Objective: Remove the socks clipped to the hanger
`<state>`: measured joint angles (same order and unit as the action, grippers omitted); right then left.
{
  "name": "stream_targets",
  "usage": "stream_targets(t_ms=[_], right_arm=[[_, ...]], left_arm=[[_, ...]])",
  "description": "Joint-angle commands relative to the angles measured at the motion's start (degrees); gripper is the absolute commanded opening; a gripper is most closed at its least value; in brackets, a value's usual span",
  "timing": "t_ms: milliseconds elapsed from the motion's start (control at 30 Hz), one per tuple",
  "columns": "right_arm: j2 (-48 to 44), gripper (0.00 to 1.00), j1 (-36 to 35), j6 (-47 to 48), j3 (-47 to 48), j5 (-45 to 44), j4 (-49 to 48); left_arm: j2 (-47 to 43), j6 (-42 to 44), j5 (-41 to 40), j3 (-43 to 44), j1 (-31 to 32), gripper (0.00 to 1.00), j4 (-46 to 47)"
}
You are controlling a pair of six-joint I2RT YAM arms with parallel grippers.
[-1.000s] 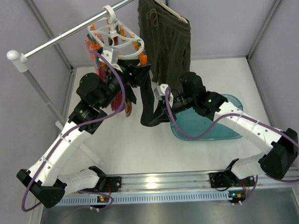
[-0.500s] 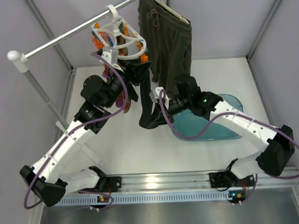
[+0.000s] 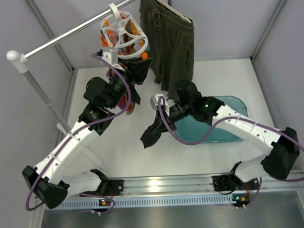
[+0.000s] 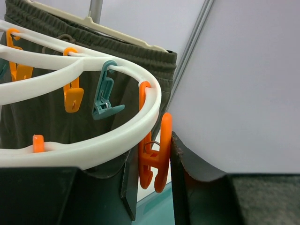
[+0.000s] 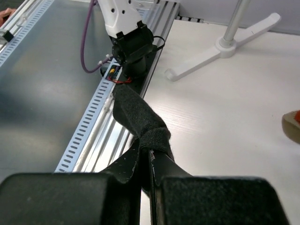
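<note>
Above the table (image 3: 118, 156), just left of the teal tray (image 3: 221, 131), the right gripper (image 3: 157, 104) is clamped on a black sock (image 3: 152, 131) that hangs free of the hanger (image 3: 122, 33). Farther back, the left gripper (image 4: 154, 159) is closed around an orange peg (image 4: 163, 140) on the hanger's white ring, where the other socks (image 3: 129, 107) hang clipped. Olive shorts (image 3: 171, 42) hang beside it on the rail (image 3: 63, 39).
</note>
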<state>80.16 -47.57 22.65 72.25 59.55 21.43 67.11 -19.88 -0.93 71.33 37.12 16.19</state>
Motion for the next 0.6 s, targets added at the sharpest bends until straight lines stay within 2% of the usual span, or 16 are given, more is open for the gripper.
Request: stream_targets(t_ms=[0,33,67,100,133,167,233,267,300,367,400,500,567], right_arm=[[-3.7,0.0,-0.3,-1.6,-3.9,-3.3,-3.0],[-5.1,0.0,0.3,-4.7,-5.0,-8.2,-4.0],[-9.1,0.0,0.8,-7.0,-6.6,-11.8,-5.7],[-11.6,0.0,1.2,-9.4,-10.7,-16.2,-7.8],[-14.3,0.0,2.2,-14.3,-13.0,-26.7,-11.6],[-19.7,0.0,2.8,-17.4,-15.3,-33.5,-13.8],[-24.3,0.0,5.1,-24.8,-20.4,-50.3,-14.4],[-26.9,0.0,6.3,-26.9,-21.2,-54.1,-13.4],[-27.6,0.0,7.7,-28.9,-21.8,-56.4,-12.3],[-28.4,0.0,12.7,-33.7,-22.2,-57.5,-9.6],[-28.4,0.0,14.2,-34.6,-22.5,-57.2,-8.6],[-27.2,0.0,19.7,-37.2,-22.5,-57.4,-5.4],[-25.1,0.0,23.9,-38.1,-22.8,-58.4,-4.4]], left_arm=[[-1.1,-0.4,-0.5,-1.0,-0.2,0.01,3.2],[-1.5,-0.3,-0.3,-1.4,-0.2,0.06,3.2],[-1.9,-0.5,0.2,-1.8,-0.2,0.17,3.2],[-2.3,-0.7,0.6,-2.9,-0.2,0.22,3.2],[-3.2,-1.0,0.7,-3.4,-0.2,0.27,3.2],[-3.5,-1.1,0.7,-3.9,-0.2,0.33,3.2],[-4.7,-1.7,3.0,-5.1,-0.1,0.47,3.2],[-5.1,-1.8,3.6,-5.5,-0.2,0.5,3.2],[-5.5,-1.9,4.1,-5.8,-0.2,0.58,3.2],[-6.6,-2.6,5.4,-6.7,-0.1,0.65,3.1],[-7.0,-2.9,5.9,-7.3,-0.2,0.72,3.1],[-9.6,-4.4,7.5,-9.9,-0.1,0.81,3.0],[-12.1,-5.3,8.3,-12.0,-0.2,0.91,2.1]])
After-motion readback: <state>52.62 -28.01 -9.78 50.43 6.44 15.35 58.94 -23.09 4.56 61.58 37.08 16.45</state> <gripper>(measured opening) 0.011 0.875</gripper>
